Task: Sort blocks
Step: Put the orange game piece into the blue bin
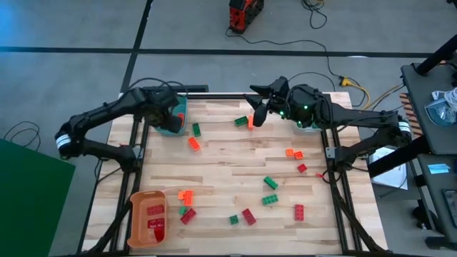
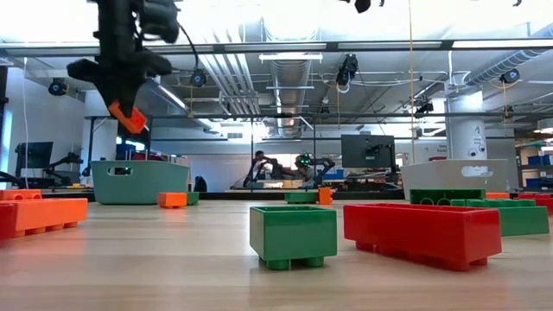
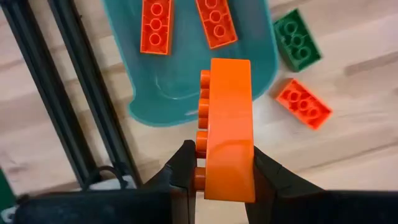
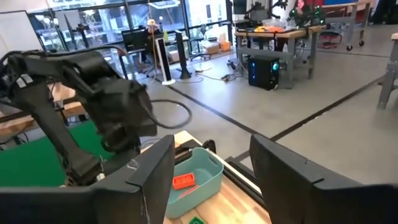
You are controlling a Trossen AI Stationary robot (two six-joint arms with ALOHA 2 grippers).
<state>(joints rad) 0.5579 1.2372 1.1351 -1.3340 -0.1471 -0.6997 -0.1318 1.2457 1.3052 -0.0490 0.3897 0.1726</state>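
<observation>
Left gripper (image 3: 221,177) found over the teal bin (image 3: 186,99) at the bench's far left corner, jaws clamped on an orange block (image 3: 229,124) held on edge, studs turned sideways. Held clear above the bin's open mouth, presumably so that release drops it straight in. Two orange blocks already lying flat inside that bin, which suggests it serves as the orange station. Same held block visible in the low view, hanging well above the bench surface.

Right gripper (image 4: 211,180) raised near the middle of the bench's far edge, fingers spread apart and holding nothing. Pointed outward toward the room, not down at any block; judged to be waiting or travelling between picks.

Orange bin (image 1: 146,218) at the near left corner, with red blocks inside. Grey bin (image 2: 454,177) seen in the low view toward the far right; contents not discernible.

Remaining blocks scattered loose on the bench: one green block (image 1: 196,129) and one orange just beside the teal bin, another green near the far edge, orange and red pieces toward the right edge, and a mixed cluster of green and red along the near edge (image 1: 248,216). Sorting judged well short of completion, with most pieces lying unsorted.

Risk noted: block gripped edgewise may tumble on release and land outside the bin wall.
</observation>
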